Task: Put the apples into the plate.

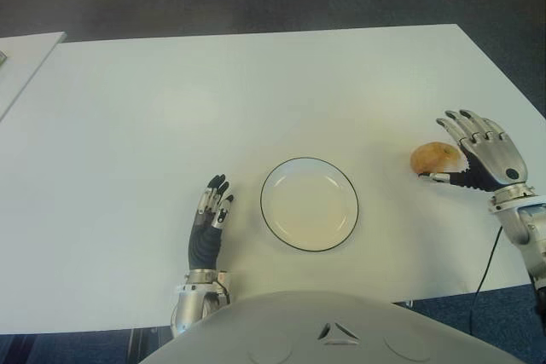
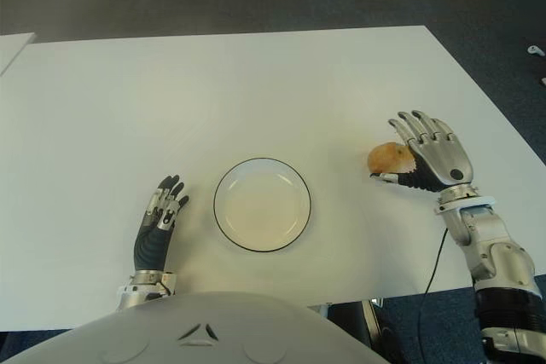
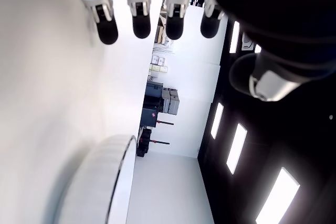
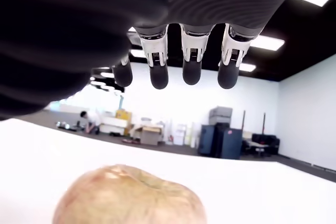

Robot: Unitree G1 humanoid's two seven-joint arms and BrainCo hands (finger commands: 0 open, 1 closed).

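One yellowish-brown apple [image 1: 434, 158] sits on the white table [image 1: 256, 100], to the right of the plate. The plate [image 1: 309, 204] is white with a dark rim, holds nothing and lies near the table's front edge. My right hand [image 1: 478, 153] is just right of the apple, palm toward it, fingers extended and spread. In the right wrist view the apple [image 4: 128, 196] lies below the straight fingertips [image 4: 191, 72], with a gap between them. My left hand [image 1: 210, 215] shows left of the plate, fingers extended, holding nothing.
A second white table's corner [image 1: 21, 57] shows at the far left. Dark floor lies beyond the table's far and right edges. A black cable [image 1: 486, 270] hangs by my right forearm at the table's front right corner.
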